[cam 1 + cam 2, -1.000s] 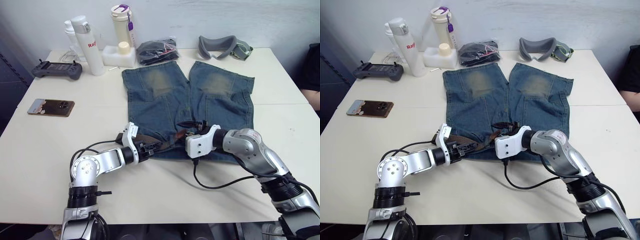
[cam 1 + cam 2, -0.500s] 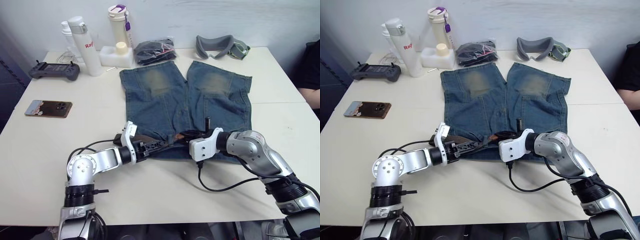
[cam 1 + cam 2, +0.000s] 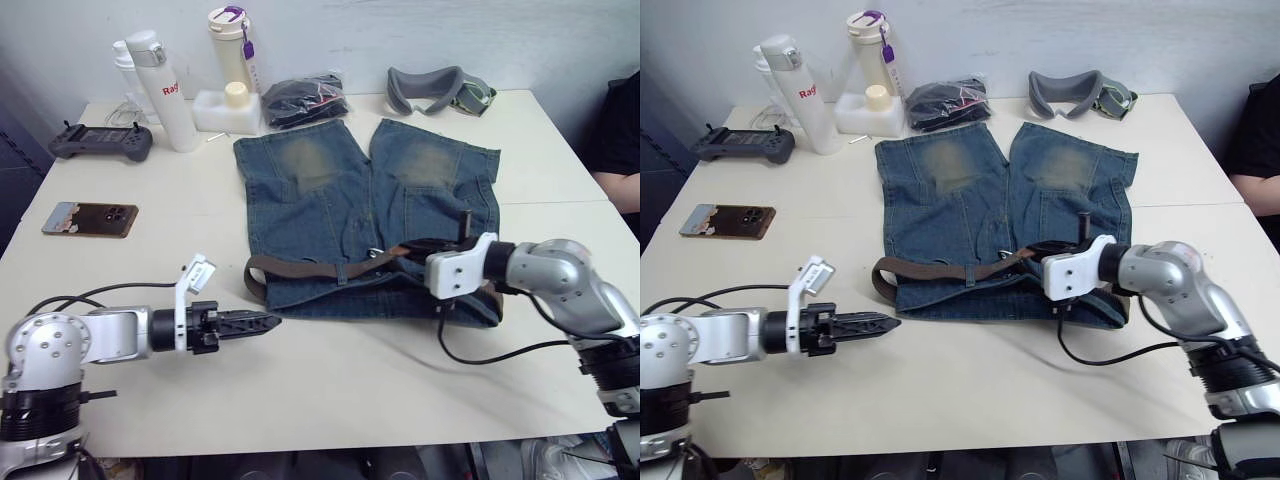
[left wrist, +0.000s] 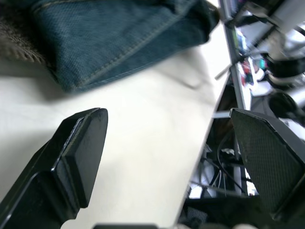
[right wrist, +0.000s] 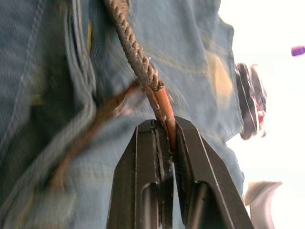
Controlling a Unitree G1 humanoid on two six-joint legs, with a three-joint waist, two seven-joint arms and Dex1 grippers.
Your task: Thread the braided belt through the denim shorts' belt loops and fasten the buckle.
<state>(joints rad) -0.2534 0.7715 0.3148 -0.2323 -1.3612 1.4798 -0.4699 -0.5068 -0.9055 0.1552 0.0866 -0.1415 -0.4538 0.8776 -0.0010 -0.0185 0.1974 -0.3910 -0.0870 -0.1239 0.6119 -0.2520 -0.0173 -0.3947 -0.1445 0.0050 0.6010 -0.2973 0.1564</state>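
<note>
The denim shorts [image 3: 370, 190] lie flat mid-table, waistband toward me. The braided belt [image 3: 300, 268] runs along the waistband and passes under a belt loop [image 3: 341, 270] near the middle. Its left end curls at the shorts' left edge, and its small metal buckle shows near the middle of the waistband. My right gripper [image 5: 164, 126] is shut on the belt's smooth brown tip [image 5: 162, 102], at the right part of the waistband [image 3: 418, 250]. My left gripper [image 4: 167, 114] [image 3: 268, 320] is open over bare table, left of and in front of the shorts, holding nothing.
A phone [image 3: 90, 218] and a controller [image 3: 92, 140] lie at the left. Bottles [image 3: 160, 90], a white container [image 3: 222, 108], a black cloth bundle [image 3: 305, 100] and grey goggles [image 3: 440, 88] line the far edge. A person's sleeve [image 3: 622, 130] is at the right.
My left gripper opened, let go of the belt and drew back left, away from the shorts. My right gripper moved right with the belt tip, stretching the belt along the waistband.
</note>
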